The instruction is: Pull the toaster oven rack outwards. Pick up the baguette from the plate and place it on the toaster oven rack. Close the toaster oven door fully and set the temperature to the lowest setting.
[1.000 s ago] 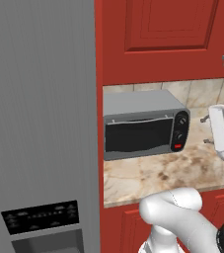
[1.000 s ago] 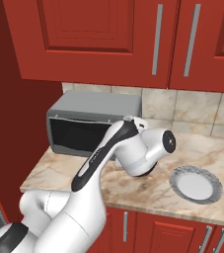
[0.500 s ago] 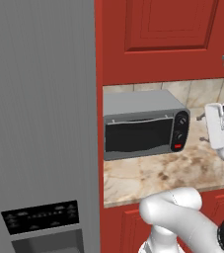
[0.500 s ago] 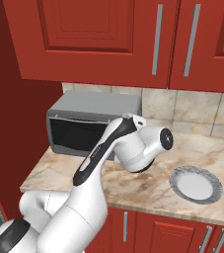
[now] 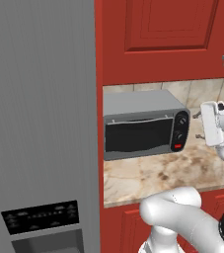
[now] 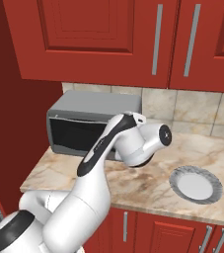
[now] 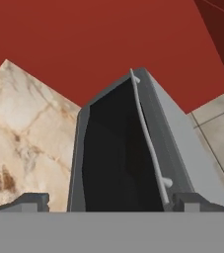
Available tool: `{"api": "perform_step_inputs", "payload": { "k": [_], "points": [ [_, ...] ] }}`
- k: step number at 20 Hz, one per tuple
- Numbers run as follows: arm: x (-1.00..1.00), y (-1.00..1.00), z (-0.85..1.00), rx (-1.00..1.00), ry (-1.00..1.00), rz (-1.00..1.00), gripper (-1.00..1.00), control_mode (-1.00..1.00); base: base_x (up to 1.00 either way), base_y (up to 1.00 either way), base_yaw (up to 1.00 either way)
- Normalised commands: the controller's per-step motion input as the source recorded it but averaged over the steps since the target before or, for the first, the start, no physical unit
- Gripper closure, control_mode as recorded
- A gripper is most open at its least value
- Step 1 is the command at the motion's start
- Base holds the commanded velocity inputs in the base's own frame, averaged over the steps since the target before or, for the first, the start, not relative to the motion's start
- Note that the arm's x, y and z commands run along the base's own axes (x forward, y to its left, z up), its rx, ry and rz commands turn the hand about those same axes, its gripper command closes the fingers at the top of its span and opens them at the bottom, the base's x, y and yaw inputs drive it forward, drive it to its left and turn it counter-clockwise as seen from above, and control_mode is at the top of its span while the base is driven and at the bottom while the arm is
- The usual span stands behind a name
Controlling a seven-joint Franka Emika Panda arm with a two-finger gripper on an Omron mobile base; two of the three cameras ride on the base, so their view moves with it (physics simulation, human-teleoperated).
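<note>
- Claw (image 7: 111,200): released, jaws spread wide, nothing betw. them. In hand view the two dark tips sit at bottom, one each side of the oven's front.
- In left base view the claw (image 5: 198,126) shows as two thin fingers sticking out of the white hand twd the oven's panel side, just beside it, not touching as far as can be seen.
- Oven (image 5: 142,123): straight ahead of claw, close. Grey-silver box on the marble bench (image 5: 158,173), backed against tile wall, tall grey fridge (image 5: 39,123) on its far side from the claw.
- Door (image 7: 116,158): shut, dark glass, flat against the oven front. Its grey bar handle (image 7: 148,143) runs along the door's top edge; in hand view it lies nearer the right tip than the left.
- Control panel (image 5: 180,131): black, two knobs + red button, on the oven end nearest the claw.
- Rack: behind the dark glass, can't make it out.
- Plate (image 6: 196,184): round, grey-white, on the bench behind the claw, well apart from it, on the side away from the oven. Looks bare in right base view.
- Baguette: can't find it in any view.
- Red cabinets (image 6: 108,39) above the claw and oven.
</note>
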Motion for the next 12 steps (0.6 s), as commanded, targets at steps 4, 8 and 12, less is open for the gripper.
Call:
{"api": "perform_step_inputs", "payload": {
  "k": [4, 8, 12],
  "points": [
    [0.19, 0.0, -0.14, 0.0, 0.0, 0.0, -1.0, -1.0, 0.0, 0.0, 0.0],
    [0.15, 0.0, -0.13, 0.0, 0.0, 0.0, -1.0, -1.0, 0.0, 0.0, 0.0],
    [0.15, 0.0, -0.09, 0.0, 0.0, 0.0, -1.0, -1.0, 0.0, 0.0, 0.0]
  ]
}}
